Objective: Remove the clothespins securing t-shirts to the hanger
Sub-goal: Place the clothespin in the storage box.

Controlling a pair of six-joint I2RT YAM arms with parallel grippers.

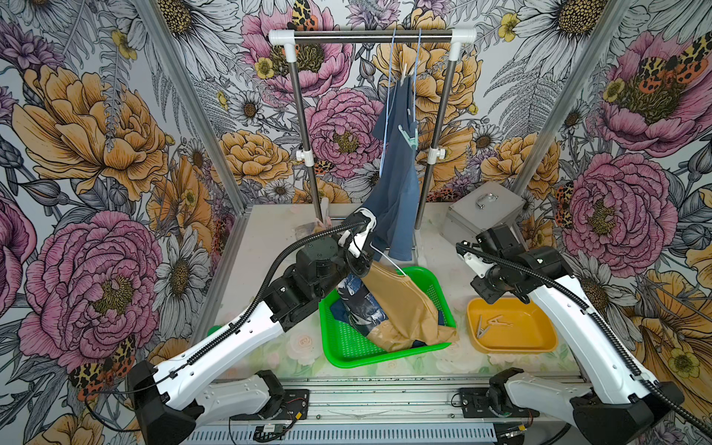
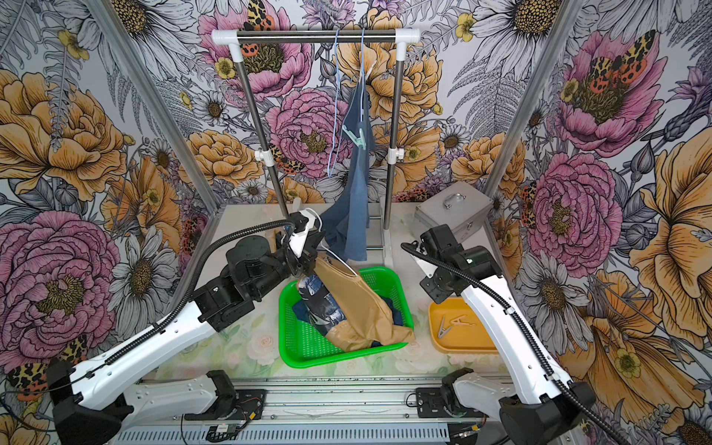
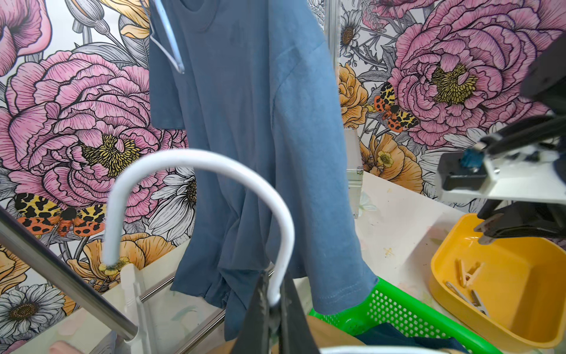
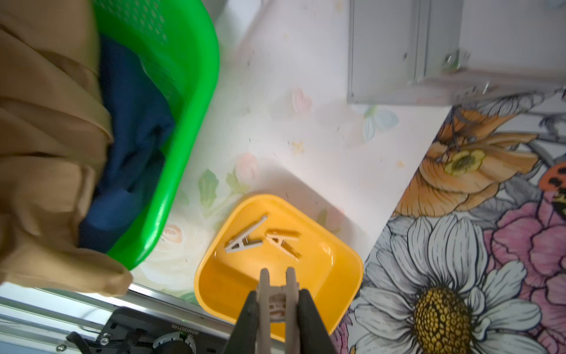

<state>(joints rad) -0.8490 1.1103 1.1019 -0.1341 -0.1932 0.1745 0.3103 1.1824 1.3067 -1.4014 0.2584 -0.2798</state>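
Note:
My left gripper [image 3: 274,303] is shut on the hook of a white hanger [image 3: 199,159]. The hanger carries the tan t-shirt [image 1: 404,304], which droops into the green basket [image 1: 346,346] over a navy t-shirt [image 4: 134,122]. The slate blue t-shirt [image 1: 397,185] hangs from the rack bar [image 1: 370,36], pinned by a mint green clothespin [image 1: 409,135] and a beige one [image 1: 404,73] higher up. My right gripper [image 4: 277,294] is shut on a beige clothespin [image 4: 277,303] just above the yellow tray [image 4: 337,275]. A grey clothespin [image 4: 245,239] and a beige one [image 4: 283,240] lie in that tray.
A grey metal box [image 1: 481,215] with a handle stands at the back right, beside the rack's right post [image 1: 435,154]. The rack's foot rails [image 3: 159,291] lie behind the basket. The yellow tray sits right of the basket near the table's front edge.

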